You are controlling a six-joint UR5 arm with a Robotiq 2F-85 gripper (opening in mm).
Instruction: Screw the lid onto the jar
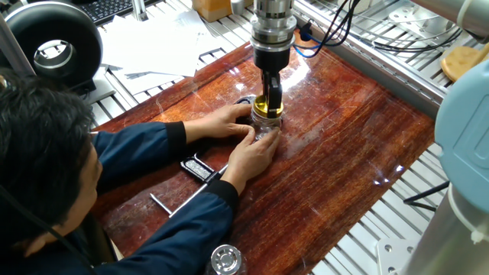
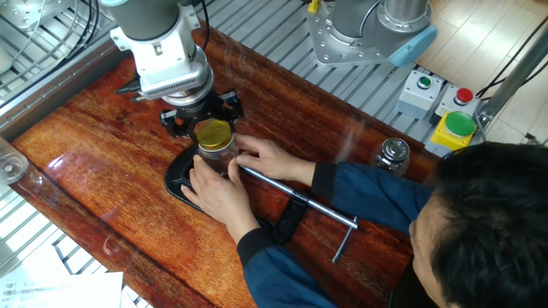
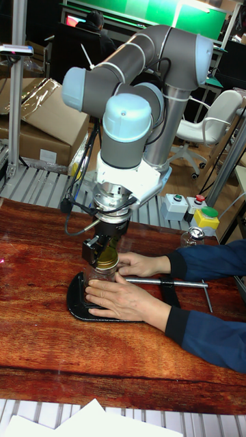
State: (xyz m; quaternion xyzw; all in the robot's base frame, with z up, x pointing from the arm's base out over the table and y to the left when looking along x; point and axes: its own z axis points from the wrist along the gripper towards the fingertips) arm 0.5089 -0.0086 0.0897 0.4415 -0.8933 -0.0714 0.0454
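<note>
i had the gripper [image 1: 268, 107] clamped on the lid [image 2: 214, 133] atop the jar [image 1: 267, 131]; best kept vertical w/ light downforce while twisting, hands [image 1: 252, 153] bracing.

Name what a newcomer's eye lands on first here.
Mid-table, a person's two hands cup the jar while the gripper closes its jaws on the lid sitting on the jar's mouth. A bar clamp lies beside the person's forearms.
</note>
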